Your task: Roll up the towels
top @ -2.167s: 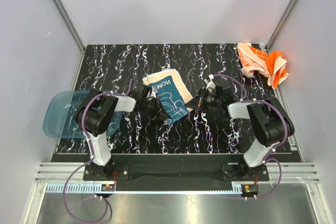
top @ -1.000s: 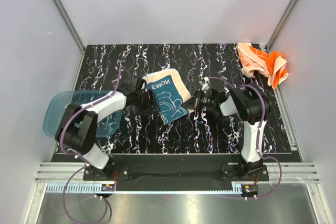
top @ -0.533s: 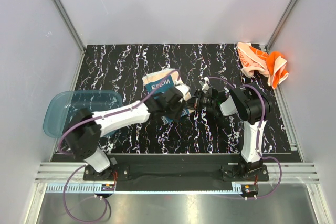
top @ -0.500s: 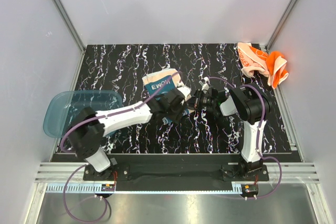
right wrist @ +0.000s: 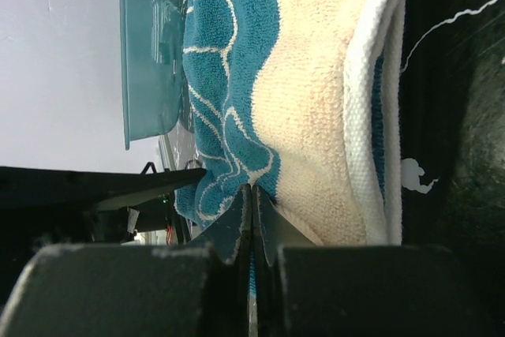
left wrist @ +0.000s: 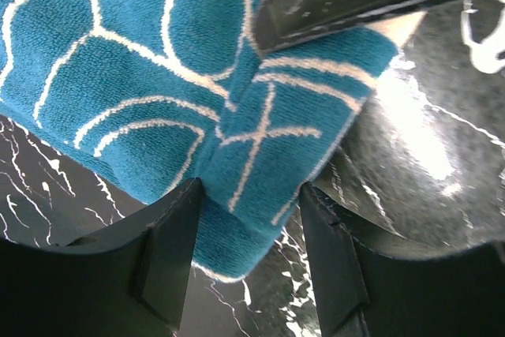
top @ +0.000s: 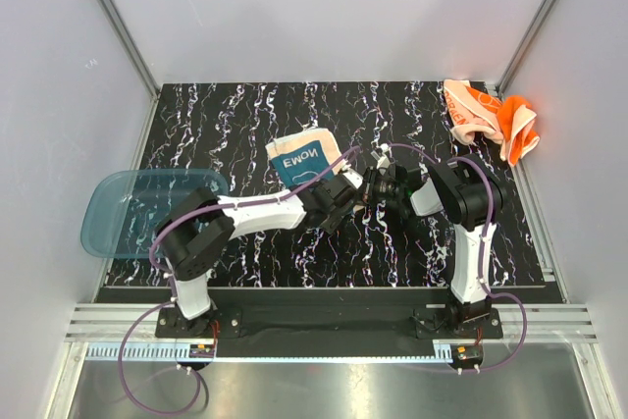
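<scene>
at mid table [top: 245, 115], blue towel [top: 306, 156]: right claw [right wrist: 251, 195] pinches its folded edge, left claw [left wrist: 248, 195] spread astride a corner; best to roll evenly, tight.

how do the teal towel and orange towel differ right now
The teal towel lies in the middle, partly folded; the orange towel sits crumpled in the far right corner. The teal towel is pinched by the shut right pincer, with the open left pincer at its corner; the orange towel is untouched. Both show cream backing.

Black marbled table [top: 245, 115], pale walls [top: 324, 7]
</scene>
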`<state>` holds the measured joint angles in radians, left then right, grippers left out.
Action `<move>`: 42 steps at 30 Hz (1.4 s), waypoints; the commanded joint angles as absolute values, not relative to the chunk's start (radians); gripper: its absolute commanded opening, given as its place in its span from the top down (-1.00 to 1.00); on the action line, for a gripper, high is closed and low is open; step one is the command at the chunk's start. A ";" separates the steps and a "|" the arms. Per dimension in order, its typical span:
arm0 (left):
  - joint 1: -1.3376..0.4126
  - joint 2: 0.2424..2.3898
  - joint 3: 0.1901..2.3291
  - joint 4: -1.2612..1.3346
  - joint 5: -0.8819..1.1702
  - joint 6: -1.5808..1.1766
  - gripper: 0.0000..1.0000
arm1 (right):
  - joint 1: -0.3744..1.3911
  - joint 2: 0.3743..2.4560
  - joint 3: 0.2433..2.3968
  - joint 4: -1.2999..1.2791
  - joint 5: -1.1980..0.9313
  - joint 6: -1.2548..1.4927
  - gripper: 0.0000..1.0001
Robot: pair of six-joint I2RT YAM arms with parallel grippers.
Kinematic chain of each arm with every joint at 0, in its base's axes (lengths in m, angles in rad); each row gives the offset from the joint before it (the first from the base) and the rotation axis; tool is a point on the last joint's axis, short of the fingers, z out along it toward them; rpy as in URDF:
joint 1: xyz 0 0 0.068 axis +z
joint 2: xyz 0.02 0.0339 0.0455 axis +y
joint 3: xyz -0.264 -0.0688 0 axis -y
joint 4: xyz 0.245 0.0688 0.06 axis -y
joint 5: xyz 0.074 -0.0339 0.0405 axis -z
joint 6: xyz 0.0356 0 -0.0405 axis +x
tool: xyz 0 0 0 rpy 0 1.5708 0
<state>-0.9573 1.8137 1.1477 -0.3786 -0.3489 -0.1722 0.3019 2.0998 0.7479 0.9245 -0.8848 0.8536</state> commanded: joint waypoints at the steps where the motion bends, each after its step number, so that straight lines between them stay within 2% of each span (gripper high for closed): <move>1: -0.940 1.841 1.169 -0.345 -0.411 -0.164 -0.15 | 0.296 2.148 0.750 0.899 -0.850 0.818 1.00; 11: -0.959 1.796 1.043 -0.364 -0.402 -0.253 -0.06 | 0.276 2.177 0.752 0.948 -0.876 0.854 1.00; 14: -0.988 1.761 1.025 -0.383 -0.466 -0.270 -0.05 | 0.275 2.184 0.753 0.957 -0.877 0.861 1.00; 16: -1.008 1.723 1.043 -0.408 -0.556 -0.276 -0.14 | 0.275 2.189 0.756 0.960 -0.880 0.864 1.00; 22: -1.028 1.631 1.203 -0.515 -0.729 -0.218 -0.18 | 0.273 2.198 0.758 0.968 -0.887 0.870 1.00; 26: -1.060 1.592 1.236 -0.467 -0.638 -0.114 -0.09 | 0.272 2.201 0.759 0.971 -0.890 0.871 1.00; 27: -1.066 1.589 1.233 -0.456 -0.561 -0.079 -0.08 | 0.273 2.204 0.759 0.971 -0.890 0.871 1.00; 35: -1.081 1.669 1.215 -0.411 -0.266 -0.063 0.03 | 0.270 2.220 0.765 0.983 -0.896 0.884 1.00; 42: -1.069 1.753 1.258 -0.417 -0.261 -0.069 0.09 | 0.268 2.232 0.767 0.997 -0.902 0.896 1.00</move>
<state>-1.0817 1.7153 1.2121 -0.4461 -0.3027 -0.0792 0.2775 2.1731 0.7666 1.0428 -0.9695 0.9489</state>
